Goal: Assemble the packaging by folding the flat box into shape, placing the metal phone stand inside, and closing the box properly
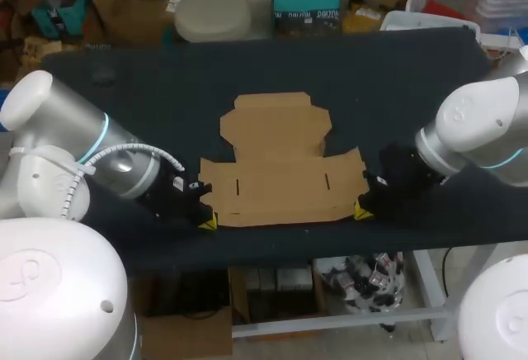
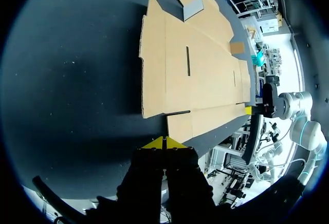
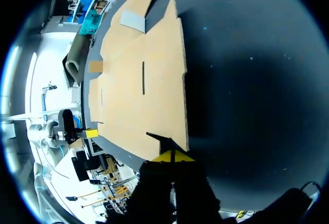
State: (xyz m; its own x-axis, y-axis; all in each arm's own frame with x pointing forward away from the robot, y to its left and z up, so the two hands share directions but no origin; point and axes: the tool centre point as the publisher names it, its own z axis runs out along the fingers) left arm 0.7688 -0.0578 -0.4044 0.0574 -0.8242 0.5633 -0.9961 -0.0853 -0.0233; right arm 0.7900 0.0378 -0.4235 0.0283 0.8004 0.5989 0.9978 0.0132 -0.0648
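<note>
The flat brown cardboard box [image 1: 280, 162] lies unfolded on the dark table, its lid flap pointing to the far side. My left gripper [image 1: 208, 223] sits low at the sheet's front left corner, fingers shut. In the left wrist view its yellow tips [image 2: 164, 143] meet just short of the cardboard [image 2: 205, 64], by a slit in the front flap. My right gripper [image 1: 360, 210] is at the front right corner, also shut. Its tips [image 3: 172, 156] touch the table at the edge of the cardboard [image 3: 139, 80]. Neither gripper holds anything.
The table's [image 1: 124, 87] front edge runs close behind both grippers. Bare dark surface lies left, right and beyond the cardboard. Each wrist view shows the other arm's yellow tip across the sheet [image 2: 248, 110] [image 3: 91, 132].
</note>
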